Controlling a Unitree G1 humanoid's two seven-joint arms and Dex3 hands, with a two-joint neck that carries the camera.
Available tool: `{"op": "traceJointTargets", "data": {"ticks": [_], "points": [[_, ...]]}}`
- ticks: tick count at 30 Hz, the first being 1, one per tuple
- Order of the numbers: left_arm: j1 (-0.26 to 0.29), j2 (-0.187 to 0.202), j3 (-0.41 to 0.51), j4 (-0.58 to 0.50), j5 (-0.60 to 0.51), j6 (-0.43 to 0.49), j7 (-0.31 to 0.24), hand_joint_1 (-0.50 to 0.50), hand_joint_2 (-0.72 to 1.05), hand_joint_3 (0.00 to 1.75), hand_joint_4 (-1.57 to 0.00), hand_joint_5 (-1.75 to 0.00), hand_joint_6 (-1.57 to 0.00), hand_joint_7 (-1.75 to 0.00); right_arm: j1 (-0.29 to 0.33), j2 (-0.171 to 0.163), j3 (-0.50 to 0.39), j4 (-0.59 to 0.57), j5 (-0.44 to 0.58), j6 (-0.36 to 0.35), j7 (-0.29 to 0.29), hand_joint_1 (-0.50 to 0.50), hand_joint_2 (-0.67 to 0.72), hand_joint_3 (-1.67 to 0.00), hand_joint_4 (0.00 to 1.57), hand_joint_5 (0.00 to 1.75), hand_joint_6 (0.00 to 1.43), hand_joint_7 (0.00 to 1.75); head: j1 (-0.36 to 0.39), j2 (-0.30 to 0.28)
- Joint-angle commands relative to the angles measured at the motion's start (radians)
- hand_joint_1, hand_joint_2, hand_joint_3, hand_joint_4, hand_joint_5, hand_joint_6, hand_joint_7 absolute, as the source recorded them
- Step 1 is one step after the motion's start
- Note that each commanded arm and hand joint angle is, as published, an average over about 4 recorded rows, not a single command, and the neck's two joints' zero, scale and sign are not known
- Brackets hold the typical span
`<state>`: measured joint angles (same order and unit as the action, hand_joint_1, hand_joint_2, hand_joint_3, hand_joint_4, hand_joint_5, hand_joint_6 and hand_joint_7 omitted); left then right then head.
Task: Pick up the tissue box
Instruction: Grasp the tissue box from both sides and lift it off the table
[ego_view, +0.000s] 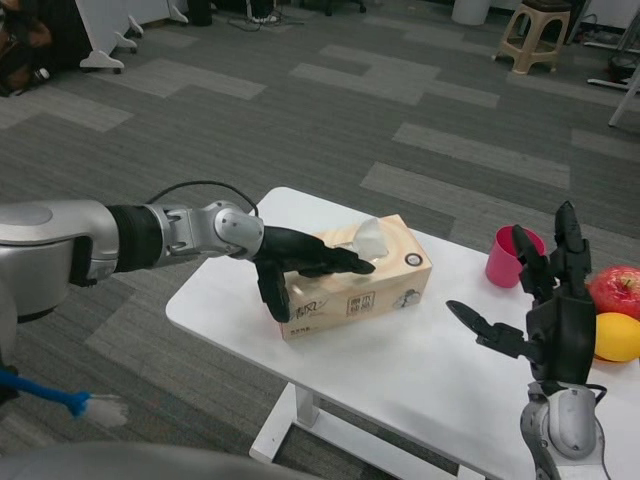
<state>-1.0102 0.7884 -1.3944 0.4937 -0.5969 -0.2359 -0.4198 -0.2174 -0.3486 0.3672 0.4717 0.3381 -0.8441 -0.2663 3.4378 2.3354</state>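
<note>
The tissue box (357, 287), a pale wood-patterned carton with a white tissue (368, 238) standing out of its top slot, lies on the white table (420, 370) near the table's far-left edge. It rests flat, its long side angled toward the camera, with printed labels showing on the front face.

The left hand (300, 262) reaches in from the left of the box and grips its near-left end: fingers lie across the top of the box up to the tissue, and the thumb runs down the front face at the left corner. The box's base looks to be on the table, though the view is too poor to say whether that end has lifted slightly.

To the right of the box, well apart from it, the right hand (545, 300) stands upright over the table with its fingers spread apart and nothing in them. Beyond that hand, further right of the box, a pink cup (505, 258) stands upright on the table. Right of the cup, at the picture's edge, a red apple (616, 289) sits just above a yellow fruit (618, 336), the two seeming to touch.

Far behind the box, on the grey carpet floor (300, 120), stands a beige plastic stool (535, 35).
</note>
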Motion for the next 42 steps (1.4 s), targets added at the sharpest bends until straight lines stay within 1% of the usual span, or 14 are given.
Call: {"op": "traceJointTargets", "data": {"ticks": [1, 4, 8, 18, 19, 21, 25, 28, 30, 33, 37, 42], "points": [[0.019, -0.026, -0.039, -0.027, 0.063, 0.021, -0.020, 0.50, 1.05, 0.09, 0.00, 0.00, 0.00, -0.02, 0.001, 0.002, -0.013, 0.002, 0.002, -0.012, -0.002, -0.21, -0.26, -0.32, 0.37, 0.10, 0.00, 0.03, -0.003, 0.000], [0.014, -0.030, -0.039, -0.041, 0.091, 0.021, -0.020, 0.50, 1.05, 0.09, 0.00, 0.00, 0.00, 0.00, 0.003, 0.002, -0.013, 0.002, 0.002, -0.012, -0.002, -0.21, -0.22, -0.32, 0.39, 0.10, 0.00, 0.05, -0.003, 0.000], [0.008, -0.036, -0.038, -0.074, 0.117, 0.021, -0.019, 0.50, 1.05, 0.09, 0.00, 0.00, 0.00, 0.00, 0.006, 0.002, -0.013, 0.002, 0.002, -0.012, -0.002, -0.21, -0.22, -0.32, 0.37, 0.10, 0.00, 0.07, -0.072, -0.003], [-0.003, -0.042, -0.035, -0.142, 0.147, 0.020, -0.013, 0.50, 1.05, 0.09, 0.00, 0.00, 0.00, 0.00, 0.006, 0.002, -0.014, 0.002, 0.002, -0.013, -0.002, -0.21, -0.24, -0.32, 0.37, 0.10, 0.00, 0.07, -0.095, -0.008], [-0.002, -0.042, -0.030, -0.151, 0.147, 0.020, -0.012, 0.50, 1.05, 0.09, 0.00, 0.00, 0.00, 0.00, 0.006, 0.002, -0.015, 0.002, 0.002, -0.013, -0.002, -0.21, -0.22, -0.32, 0.37, 0.10, 0.00, 0.07, -0.097, -0.008], [0.002, -0.043, -0.015, -0.168, 0.147, 0.018, -0.011, 0.50, 1.05, 0.09, 0.00, 0.00, 0.00, 0.00, 0.006, 0.002, -0.016, 0.002, 0.002, -0.013, -0.002, -0.21, -0.24, -0.32, 0.37, 0.10, 0.00, 0.07, -0.098, -0.007], [0.015, -0.042, 0.041, -0.191, 0.147, 0.016, -0.010, 0.50, 1.05, 0.09, 0.00, 0.00, 0.00, 0.00, 0.006, 0.002, -0.017, 0.002, 0.002, -0.013, -0.002, -0.21, -0.22, -0.32, 0.37, 0.10, 0.00, 0.07, -0.105, -0.004], [0.027, -0.041, 0.074, -0.186, 0.126, 0.014, -0.011, 0.50, 1.05, 0.09, 0.00, 0.00, 0.00, 0.00, 0.006, 0.002, -0.019, 0.002, 0.002, -0.013, -0.003, -0.21, -0.22, -0.32, 0.37, 0.10, 0.00, 0.07, -0.106, 0.000], [0.038, -0.038, 0.094, -0.179, 0.099, 0.012, -0.013, 0.50, 1.05, 0.09, 0.00, 0.00, 0.00, -0.03, 0.009, 0.003, -0.019, 0.001, 0.002, -0.013, -0.003, -0.21, -0.26, -0.32, 0.37, 0.10, 0.00, 0.07, -0.107, 0.000], [0.057, -0.034, 0.127, -0.172, 0.050, 0.005, -0.015, 0.50, 1.05, 0.09, 0.00, 0.00, 0.00, -0.02, 0.013, 0.005, -0.021, 0.001, 0.002, -0.016, -0.004, -0.21, -0.24, -0.32, 0.37, 0.10, 0.00, 0.03, -0.108, 0.001], [0.080, -0.031, 0.170, -0.164, 0.001, -0.008, -0.016, 0.50, 1.05, 0.09, 0.00, 0.00, 0.00, 0.00, 0.015, 0.007, -0.024, -0.001, 0.002, -0.018, -0.005, -0.21, -0.22, -0.32, 0.37, 0.10, 0.00, 0.07, -0.108, 0.003], [0.117, -0.026, 0.237, -0.154, -0.087, -0.033, -0.015, 0.50, 1.05, 0.09, 0.00, 0.00, 0.00, -0.05, 0.016, 0.010, -0.026, -0.001, 0.002, -0.020, -0.005, -0.21, -0.29, -0.32, 0.37, 0.10, 0.00, 0.05, -0.106, 0.007]]}}
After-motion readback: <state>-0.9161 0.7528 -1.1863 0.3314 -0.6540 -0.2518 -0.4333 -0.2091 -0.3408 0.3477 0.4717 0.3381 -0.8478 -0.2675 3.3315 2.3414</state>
